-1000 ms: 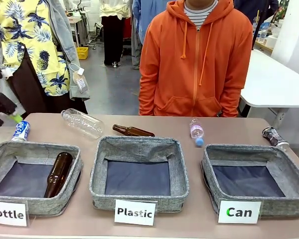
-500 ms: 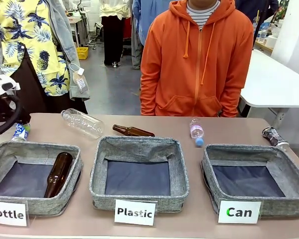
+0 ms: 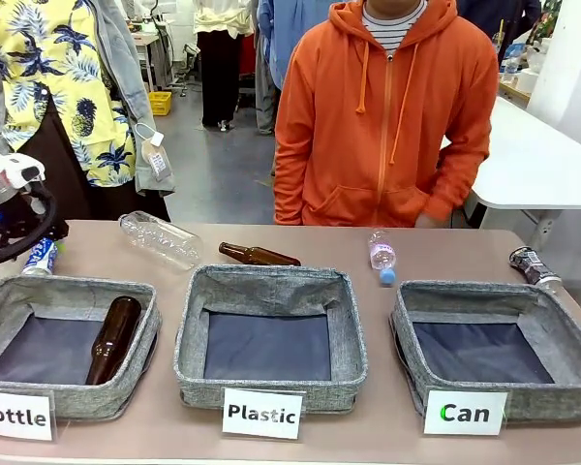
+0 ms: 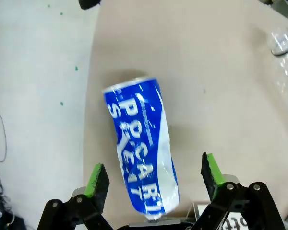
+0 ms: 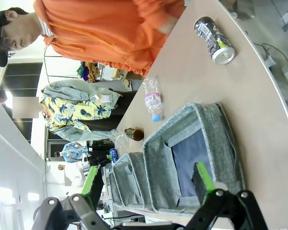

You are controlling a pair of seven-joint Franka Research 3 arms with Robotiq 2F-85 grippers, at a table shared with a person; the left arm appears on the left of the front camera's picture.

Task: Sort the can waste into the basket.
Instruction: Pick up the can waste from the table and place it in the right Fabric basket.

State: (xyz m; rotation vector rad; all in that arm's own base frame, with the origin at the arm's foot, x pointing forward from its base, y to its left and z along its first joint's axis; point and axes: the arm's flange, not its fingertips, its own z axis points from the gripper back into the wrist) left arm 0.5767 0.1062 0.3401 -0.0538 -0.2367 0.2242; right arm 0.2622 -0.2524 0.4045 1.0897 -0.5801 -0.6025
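At the far left corner of the table (image 3: 174, 441) the blue can (image 3: 41, 256) lies on its side, close to the edge. The left gripper (image 4: 153, 175) is held over it with its fingers apart, and nothing is gripped. At the right front the "Can" basket (image 3: 537, 400) is seen with no can inside. The black can (image 3: 531, 265) lies behind it, by the far right corner. The right gripper (image 5: 148, 182) is also spread, holding nothing.

A risk is judged: if one pad lands on the dented can, it may be rolled off the edge. The nearness of that edge and the open fingers are shown by the left wrist view. The long way across the two other baskets is given by the front view.
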